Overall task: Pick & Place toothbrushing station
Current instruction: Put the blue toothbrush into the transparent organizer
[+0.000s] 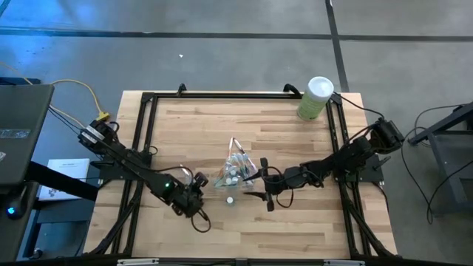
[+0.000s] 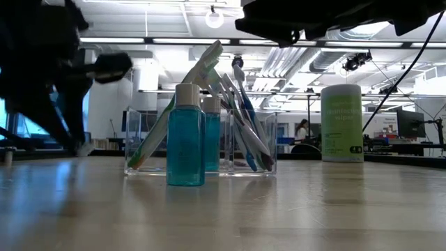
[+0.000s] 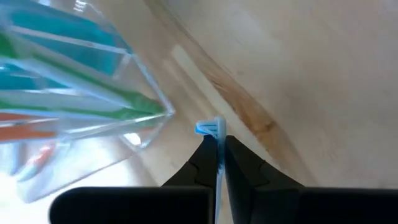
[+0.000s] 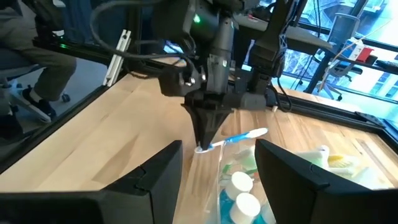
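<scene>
Off-task things on the wooden worktop (image 1: 295, 148)
A green canister (image 1: 315, 98) with a white lid stands upright at its far right corner.

Two dark jointed arms, black cables, green indicator light.

Robotics lab — exposed ducts (image 2: 293, 59), monitors (image 2: 410, 124)

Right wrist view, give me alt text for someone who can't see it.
The left gripper is shut on a blue toothbrush just above the wooden table. The open right gripper frames white-capped teal tubes in the foreground.
</scene>
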